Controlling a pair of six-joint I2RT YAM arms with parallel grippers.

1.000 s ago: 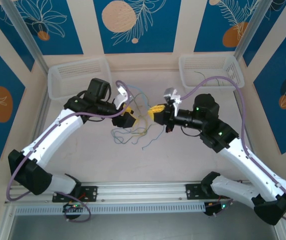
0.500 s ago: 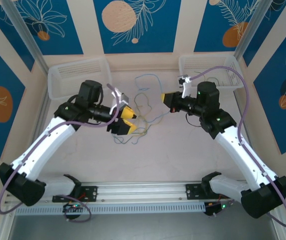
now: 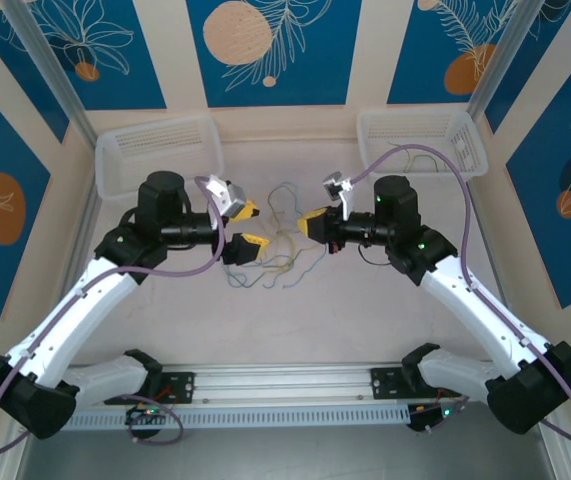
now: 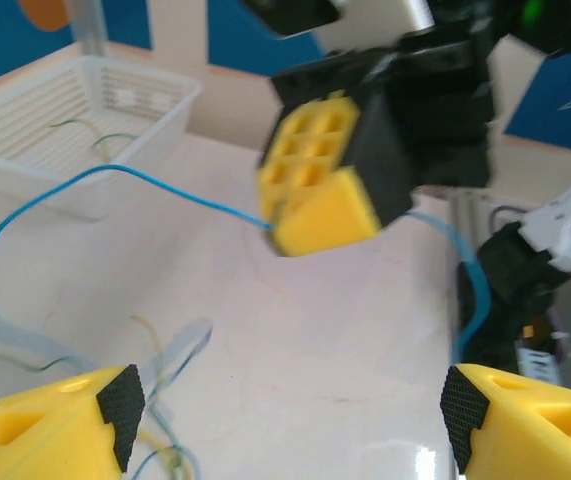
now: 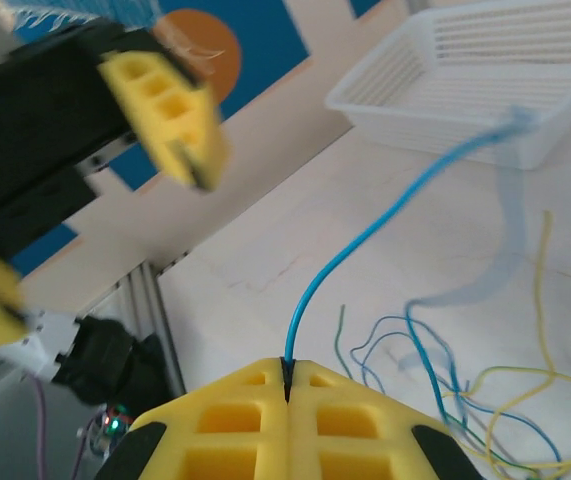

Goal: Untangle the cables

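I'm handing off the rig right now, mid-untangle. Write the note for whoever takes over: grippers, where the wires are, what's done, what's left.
Left gripper: open, holding nothing, at the left edge of the tangle.
Right gripper: shut on the blue wire, which is raised off the table.
Wires: the tangle of blue, green and pale yellow strands lies on the table between the two arms.
Done: at least one thin wire lies in the far right basket.
Left: the blue wire seems to run back into the tangle. It needs pulling free, then the remaining strands need separating.
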